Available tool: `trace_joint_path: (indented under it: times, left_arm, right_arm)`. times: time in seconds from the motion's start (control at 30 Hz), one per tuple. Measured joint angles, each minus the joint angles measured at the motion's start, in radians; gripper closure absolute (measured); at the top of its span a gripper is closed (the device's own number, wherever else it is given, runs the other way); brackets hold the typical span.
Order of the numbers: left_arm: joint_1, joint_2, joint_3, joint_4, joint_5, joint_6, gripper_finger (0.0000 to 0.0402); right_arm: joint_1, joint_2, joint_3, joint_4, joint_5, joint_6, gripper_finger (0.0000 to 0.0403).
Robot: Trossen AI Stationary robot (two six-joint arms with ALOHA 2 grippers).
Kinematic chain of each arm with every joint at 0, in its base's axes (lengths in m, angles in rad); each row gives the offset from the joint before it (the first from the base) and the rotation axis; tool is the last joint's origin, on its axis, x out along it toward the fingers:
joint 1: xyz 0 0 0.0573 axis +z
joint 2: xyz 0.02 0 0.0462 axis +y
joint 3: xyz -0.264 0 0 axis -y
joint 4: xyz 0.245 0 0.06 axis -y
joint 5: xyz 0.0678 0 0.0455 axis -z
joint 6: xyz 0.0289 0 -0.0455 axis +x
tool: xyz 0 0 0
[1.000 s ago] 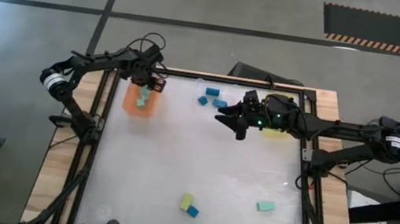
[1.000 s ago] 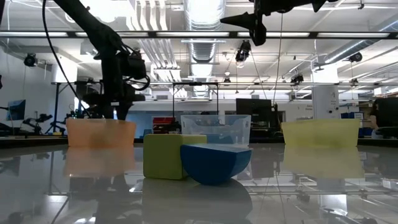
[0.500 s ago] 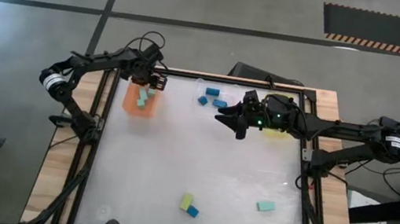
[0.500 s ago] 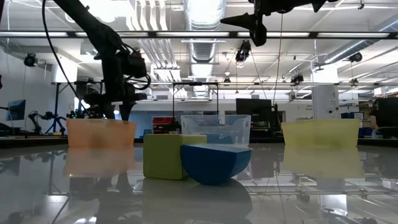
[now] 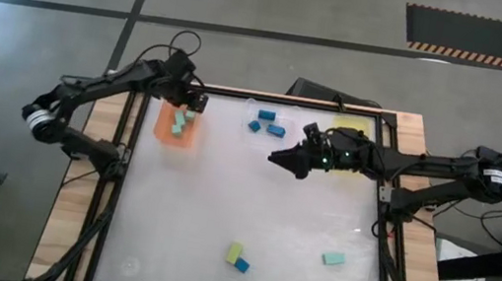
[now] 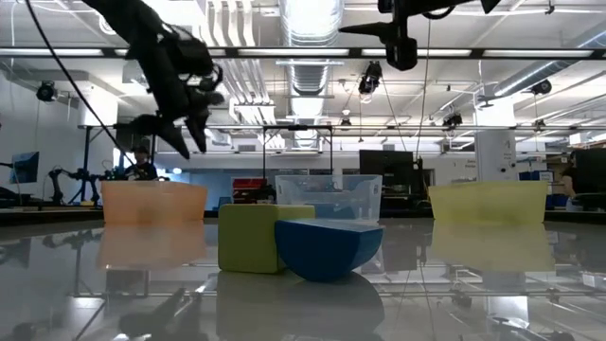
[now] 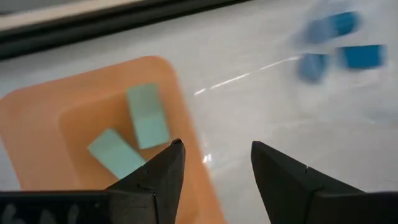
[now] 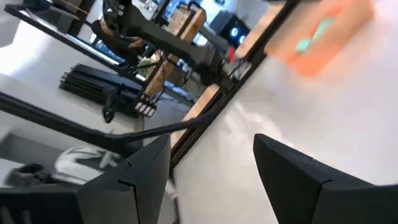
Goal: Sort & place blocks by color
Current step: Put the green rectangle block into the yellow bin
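Left claw (image 7: pixel 214 171) is up above the orange tray (image 5: pixel 174 127) now, fingers spread and nothing between them — a second ago it was down low over that tray, and it has since lifted. Below it, three pale teal blocks (image 7: pixel 148 115) lie inside the tray, side by side and just about touching. That reads as a drop-off done: teal goes in orange, and this arm looks free for the next pick.

Right claw (image 5: pixel 280 157) hangs open and empty over the middle of the counter (image 5: pixel 241 209), having edged slightly forward from where it was (no block near its fingers).

Still out on the counter: a yellow-green block (image 5: pixel 233 253) touching a darker blue block (image 5: pixel 242 265) near the front edge, and a lone pale teal block (image 5: pixel 333 258) off to the right. More blue blocks (image 5: pixel 267 122) already sit in the clear tray (image 6: pixel 328 195) at the back — so my guess is three pieces remain to sort.
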Motion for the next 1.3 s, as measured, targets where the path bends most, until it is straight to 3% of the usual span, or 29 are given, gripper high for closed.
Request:
trace_joint_path:
  times: [0.27, 0.43, 0.93, 1.1, 1.3]
  left_arm:
    - [-0.163, -0.199, -0.005, 0.019, 0.001, -0.001, 0.0233]
    - [-0.281, -0.277, -0.01, 0.119, 0.001, -0.023, 0.0233]
    - [-0.541, -0.31, -0.02, 0.373, 0.001, -0.106, 0.0233]
    - [-0.624, -0.31, -0.019, 0.443, 0.002, -0.117, 0.0233]
    - [-0.721, -0.31, -0.019, 0.53, 0.002, -0.134, 0.0233]
  right_arm:
    - [0.089, 0.0, 0.0, -0.072, 0.0, 0.197, 0.0182]
    - [0.143, 0.0, 0.0, -0.156, 0.0, 0.276, 0.0182]
    - [0.308, 0.05, 0.007, -0.229, 0.052, 0.431, 0.0182]
    - [0.334, 0.147, 0.107, -0.267, 0.053, 0.352, 0.0182]
    - [0.336, 0.296, 0.313, -0.521, -0.019, 0.01, 0.0182]
